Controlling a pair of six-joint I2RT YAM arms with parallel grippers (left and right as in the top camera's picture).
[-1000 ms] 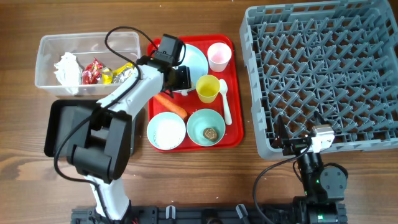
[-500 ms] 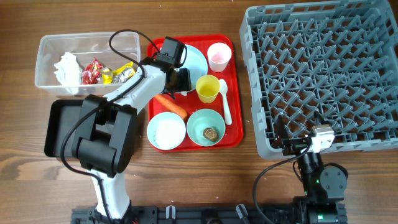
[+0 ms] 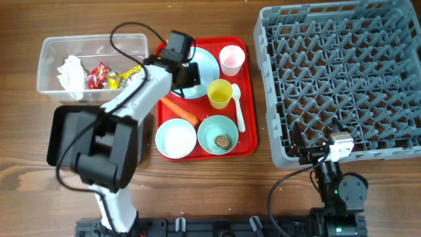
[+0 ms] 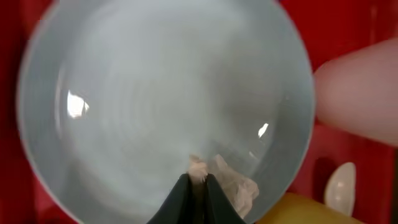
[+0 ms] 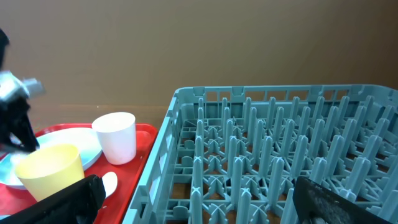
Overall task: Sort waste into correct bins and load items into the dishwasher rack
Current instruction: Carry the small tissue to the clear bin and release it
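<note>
In the left wrist view my left gripper (image 4: 198, 198) is shut on a crumpled white tissue (image 4: 233, 185), which lies at the near edge of the pale blue plate (image 4: 155, 99). Overhead, the left gripper (image 3: 190, 74) is over the plate (image 3: 209, 60) on the red tray (image 3: 248, 143). Also on the tray are a pink cup (image 3: 231, 59), a yellow cup (image 3: 220, 93), a white spoon (image 3: 238, 109), an orange carrot (image 3: 181, 110), a bowl of rice (image 3: 175, 139) and a bowl with a brown lump (image 3: 218, 135). My right gripper (image 5: 205, 202) is open beside the grey rack (image 5: 280, 149).
The clear tub (image 3: 46, 66) at the back left holds a tissue (image 3: 71, 72) and wrappers (image 3: 99, 76). The black tray (image 3: 62, 135) sits in front of it, partly under my left arm. The rack (image 3: 342, 79) fills the right side.
My left gripper has shut on the tissue on the plate. The left arm has shifted slightly toward the back. The right arm has not moved.
</note>
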